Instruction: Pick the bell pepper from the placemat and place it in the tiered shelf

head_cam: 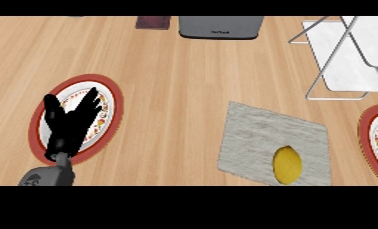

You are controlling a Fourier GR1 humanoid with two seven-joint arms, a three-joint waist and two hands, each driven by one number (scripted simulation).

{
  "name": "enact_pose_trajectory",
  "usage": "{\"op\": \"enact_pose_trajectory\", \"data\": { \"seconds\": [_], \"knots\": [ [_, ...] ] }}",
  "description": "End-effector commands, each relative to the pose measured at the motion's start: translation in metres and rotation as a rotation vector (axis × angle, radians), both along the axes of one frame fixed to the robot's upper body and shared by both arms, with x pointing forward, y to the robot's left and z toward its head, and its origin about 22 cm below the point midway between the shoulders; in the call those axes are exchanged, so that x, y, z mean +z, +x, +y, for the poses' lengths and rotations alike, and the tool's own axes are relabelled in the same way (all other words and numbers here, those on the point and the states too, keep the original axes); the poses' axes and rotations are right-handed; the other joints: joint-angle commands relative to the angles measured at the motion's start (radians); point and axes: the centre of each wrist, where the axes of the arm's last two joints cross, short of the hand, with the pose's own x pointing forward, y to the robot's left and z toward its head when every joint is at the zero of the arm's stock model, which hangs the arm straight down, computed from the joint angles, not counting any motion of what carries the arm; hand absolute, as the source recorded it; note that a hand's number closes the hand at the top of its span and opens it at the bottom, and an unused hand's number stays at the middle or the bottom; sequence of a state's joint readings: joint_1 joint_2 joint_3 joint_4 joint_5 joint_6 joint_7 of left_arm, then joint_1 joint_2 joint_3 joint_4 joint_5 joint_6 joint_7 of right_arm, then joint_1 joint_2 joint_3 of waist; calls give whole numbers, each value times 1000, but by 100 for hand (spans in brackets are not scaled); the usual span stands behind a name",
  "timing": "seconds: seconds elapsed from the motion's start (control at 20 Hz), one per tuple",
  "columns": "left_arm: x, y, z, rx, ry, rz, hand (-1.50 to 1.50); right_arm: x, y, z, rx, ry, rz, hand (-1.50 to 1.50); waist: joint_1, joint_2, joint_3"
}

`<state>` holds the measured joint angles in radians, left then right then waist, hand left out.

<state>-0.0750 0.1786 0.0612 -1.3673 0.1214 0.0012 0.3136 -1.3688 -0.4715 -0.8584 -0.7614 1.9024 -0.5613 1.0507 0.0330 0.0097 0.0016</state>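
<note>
A yellow bell pepper [288, 163] lies on the grey placemat [258, 133], near the mat's lower right part. The tiered shelf [343, 58], white with a grey wire frame, stands at the upper right of the counter. My left hand [68, 123] rests open at the lower left, fingers up, over a red-rimmed plate [112, 104]. It is far from the pepper and holds nothing. My right hand does not show in this view.
A grey appliance [221, 27] sits at the counter's far edge, with a dark red object [153, 22] to its left. The rim of another red plate [368, 135] shows at the right edge, beside the placemat. Bare wood lies between the plate and the mat.
</note>
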Motion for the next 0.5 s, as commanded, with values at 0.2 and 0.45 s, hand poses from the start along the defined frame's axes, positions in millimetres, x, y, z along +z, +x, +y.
{"op": "enact_pose_trajectory", "data": {
  "seconds": [0.2, 0.45],
  "knots": [
    [-7, -5, 3, 5, -5, 21, 0, 16, -21, 0, -174, -48, -321, -150, -17, -5, -3],
    [-11, -11, 3, 44, -10, 25, 0, 34, -51, 2, -333, -79, -358, -150, -34, -16, -4]
  ]
}}
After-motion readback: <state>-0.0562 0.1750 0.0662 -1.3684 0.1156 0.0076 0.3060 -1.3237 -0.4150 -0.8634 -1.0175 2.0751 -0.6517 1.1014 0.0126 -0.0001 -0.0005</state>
